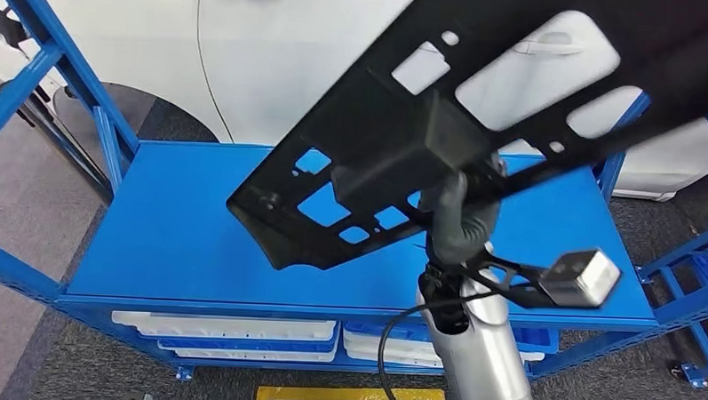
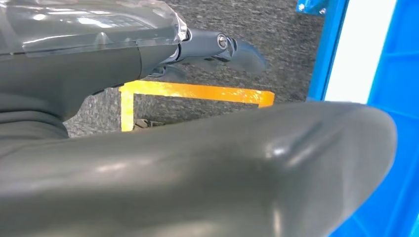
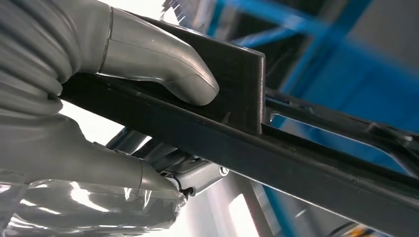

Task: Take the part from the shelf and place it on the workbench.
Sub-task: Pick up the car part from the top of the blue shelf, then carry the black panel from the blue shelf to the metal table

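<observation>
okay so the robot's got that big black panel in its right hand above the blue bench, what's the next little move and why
Probably lower the right hand slowly until the black panel rests on the blue bench top. The panel hangs tilted in the air above the bench, pinched between thumb and fingers, and the surface right under it looks bare.

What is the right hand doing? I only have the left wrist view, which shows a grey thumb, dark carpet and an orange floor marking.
Observer: The right hand grips a black panel with cutouts, thumb pressed on its upper face.
Operator: Is the panel resting on anything?
Observer: No, the head view shows it raised and tilted above the blue shelf top.
Operator: Anything else stored there?
Observer: White trays sit on the lower level.
Operator: What is behind it?
Observer: A white car.
</observation>
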`<action>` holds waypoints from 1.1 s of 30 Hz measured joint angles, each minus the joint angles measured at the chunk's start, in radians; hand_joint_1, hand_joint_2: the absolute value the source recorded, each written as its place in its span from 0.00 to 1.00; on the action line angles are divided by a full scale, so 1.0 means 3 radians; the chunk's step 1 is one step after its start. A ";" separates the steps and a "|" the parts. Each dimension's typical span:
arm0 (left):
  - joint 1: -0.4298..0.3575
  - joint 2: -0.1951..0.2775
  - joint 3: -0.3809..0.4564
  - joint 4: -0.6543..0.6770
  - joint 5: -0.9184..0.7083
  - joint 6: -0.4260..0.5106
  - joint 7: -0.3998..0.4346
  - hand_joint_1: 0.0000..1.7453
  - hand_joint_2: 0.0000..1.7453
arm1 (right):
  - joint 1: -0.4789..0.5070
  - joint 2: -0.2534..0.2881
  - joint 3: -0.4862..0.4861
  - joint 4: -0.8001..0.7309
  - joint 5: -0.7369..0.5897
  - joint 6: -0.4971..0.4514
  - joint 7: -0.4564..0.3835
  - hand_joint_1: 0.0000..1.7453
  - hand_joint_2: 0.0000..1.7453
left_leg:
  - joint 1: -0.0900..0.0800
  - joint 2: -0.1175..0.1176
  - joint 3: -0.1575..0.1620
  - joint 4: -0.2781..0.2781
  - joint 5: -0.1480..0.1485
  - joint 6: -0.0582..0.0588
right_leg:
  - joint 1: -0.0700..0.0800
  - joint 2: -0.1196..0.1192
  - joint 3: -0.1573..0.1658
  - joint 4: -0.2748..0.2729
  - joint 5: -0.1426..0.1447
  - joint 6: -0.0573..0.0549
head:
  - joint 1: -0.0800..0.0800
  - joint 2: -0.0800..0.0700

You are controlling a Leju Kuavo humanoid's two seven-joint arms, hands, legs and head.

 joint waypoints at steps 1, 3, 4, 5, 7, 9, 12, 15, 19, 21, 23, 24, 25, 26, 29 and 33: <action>0.0005 0.0000 0.0004 0.0000 0.0000 0.0001 -0.0012 0.00 0.00 | 0.0081 -0.0019 0.0031 -0.0132 -0.0014 0.0027 -0.0031 1.00 1.00 | -0.0005 0.0000 0.0005 -0.0017 -0.0004 0.0015 | -0.0001 0.0003 -0.0001 -0.0001 0.0002 0.0018 | 0.0000 0.0000; 0.0014 0.0001 0.0009 0.0000 0.0000 0.0004 -0.0028 0.00 0.00 | 0.0200 -0.0052 0.0088 -0.0348 -0.0020 0.0057 -0.0056 1.00 1.00 | 0.0006 0.0003 0.0015 -0.0035 0.0010 0.0055 | -0.0007 0.0002 -0.0007 0.0026 -0.0026 0.0056 | 0.0000 0.0000; 0.0015 0.0001 0.0010 0.0000 0.0000 0.0005 -0.0032 0.00 0.00 | 0.0234 -0.0069 0.0113 -0.0429 -0.0021 0.0070 -0.0061 1.00 1.00 | 0.0014 0.0006 0.0021 -0.0048 0.0023 0.0076 | -0.0010 0.0001 -0.0037 0.0103 -0.0083 0.0072 | 0.0001 0.0000; 0.0014 0.0002 0.0010 0.0000 0.0000 0.0005 -0.0035 0.00 0.00 | 0.0262 -0.0086 0.0140 -0.0505 -0.0021 0.0082 -0.0062 1.00 1.00 | 0.0020 0.0009 0.0026 -0.0057 0.0035 0.0093 | -0.0014 0.0000 -0.0097 0.0247 -0.0178 0.0087 | 0.0001 0.0000; 0.0015 0.0004 0.0012 0.0000 -0.0005 0.0011 -0.0030 0.00 0.00 | 0.0313 -0.0119 0.0207 -0.0616 0.0013 0.0085 -0.0060 1.00 1.00 | 0.0016 0.0014 0.0018 -0.0053 0.0046 0.0109 | -0.0023 0.0000 -0.0292 0.0686 -0.0410 0.0105 | 0.0001 0.0000; 0.0017 0.0009 0.0013 0.0000 -0.0018 0.0023 -0.0012 0.00 0.00 | 0.0362 -0.0154 0.0286 -0.0688 0.0085 0.0054 -0.0058 1.00 1.00 | 0.0014 0.0014 0.0000 -0.0039 0.0049 0.0110 | -0.0031 -0.0001 -0.0411 0.0967 -0.0499 0.0114 | 0.0001 0.0000; 0.0017 0.0011 0.0013 0.0000 -0.0039 0.0039 0.0008 0.00 0.00 | 0.0385 -0.0191 0.0378 -0.0759 0.0135 0.0005 -0.0058 1.00 1.00 | 0.0014 0.0010 -0.0016 -0.0015 0.0051 0.0102 | -0.0043 -0.0002 -0.0135 0.0482 -0.0239 0.0098 | 0.0001 0.0000; 0.0015 0.0011 0.0013 0.0000 -0.0048 0.0047 0.0016 0.00 0.00 | 0.0387 -0.0214 0.0434 -0.0813 0.0146 -0.0018 -0.0062 1.00 1.00 | 0.0002 0.0002 -0.0032 -0.0006 0.0068 0.0053 | -0.0020 0.0003 0.0091 0.0023 -0.0078 0.0057 | 0.0000 0.0000; 0.0019 0.0012 0.0013 0.0001 -0.0063 0.0079 0.0041 0.00 0.00 | 0.0383 -0.0288 0.0510 -0.0830 0.0170 -0.0215 -0.0076 1.00 1.00 | 0.0004 0.0002 -0.0073 0.0039 0.0019 -0.0027 | -0.0031 -0.0006 0.0054 -0.0027 0.0005 -0.0021 | 0.0001 0.0000; 0.0027 0.0014 0.0013 0.0001 -0.0070 0.0101 0.0053 0.00 0.00 | 0.0378 -0.0333 0.0556 -0.0830 0.0174 -0.0383 -0.0082 1.00 1.00 | 0.0012 0.0004 -0.0179 0.0332 -0.0229 -0.0051 | -0.0038 -0.0019 0.0012 -0.0049 0.0058 -0.0053 | 0.0000 0.0000; 0.0039 0.0017 0.0013 0.0001 -0.0073 0.0124 0.0062 0.00 0.00 | 0.0380 -0.0377 0.0586 -0.0827 0.0184 -0.0531 -0.0083 1.00 1.00 | 0.0015 0.0004 -0.0297 0.0739 -0.0478 -0.0069 | -0.0030 -0.0023 -0.0053 -0.0046 0.0105 -0.0062 | -0.0001 0.0000; 0.0047 0.0018 0.0013 0.0001 -0.0074 0.0133 0.0067 0.00 0.00 | 0.0385 -0.0400 0.0596 -0.0825 0.0181 -0.0574 -0.0083 1.00 1.00 | 0.0015 0.0004 -0.0300 0.0841 -0.0527 -0.0074 | -0.0026 -0.0024 -0.0089 -0.0043 0.0130 -0.0060 | -0.0001 0.0000; 0.0056 0.0019 0.0013 0.0001 -0.0075 0.0138 0.0072 0.00 0.00 | 0.0392 -0.0422 0.0606 -0.0822 0.0171 -0.0597 -0.0083 1.00 1.00 | 0.0015 0.0005 -0.0240 0.0814 -0.0512 -0.0074 | -0.0025 -0.0024 -0.0123 -0.0039 0.0155 -0.0056 | -0.0001 0.0000; 0.0063 0.0019 0.0013 0.0001 -0.0076 0.0143 0.0076 0.00 0.00 | 0.0399 -0.0443 0.0617 -0.0820 0.0156 -0.0603 -0.0083 1.00 1.00 | 0.0015 0.0005 -0.0116 0.0656 -0.0448 -0.0070 | -0.0024 -0.0023 -0.0155 -0.0033 0.0178 -0.0048 | -0.0001 0.0000; 0.0064 0.0019 0.0013 0.0000 -0.0077 0.0155 0.0084 0.00 0.00 | 0.0409 -0.0484 0.0641 -0.0816 0.0132 -0.0599 -0.0084 1.00 1.00 | -0.0002 0.0001 0.0291 0.0009 -0.0267 -0.0025 | -0.0018 -0.0022 -0.0214 -0.0009 0.0239 -0.0002 | -0.0001 0.0000; 0.0083 0.0022 0.0014 0.0001 -0.0076 0.0165 0.0099 0.00 0.00 | 0.0418 -0.0528 0.0666 -0.0814 0.0121 -0.0568 -0.0084 1.00 1.00 | -0.0019 0.0000 0.0290 -0.0083 -0.0179 0.0062 | -0.0023 -0.0019 -0.0232 -0.0020 0.0311 0.0078 | 0.0000 0.0000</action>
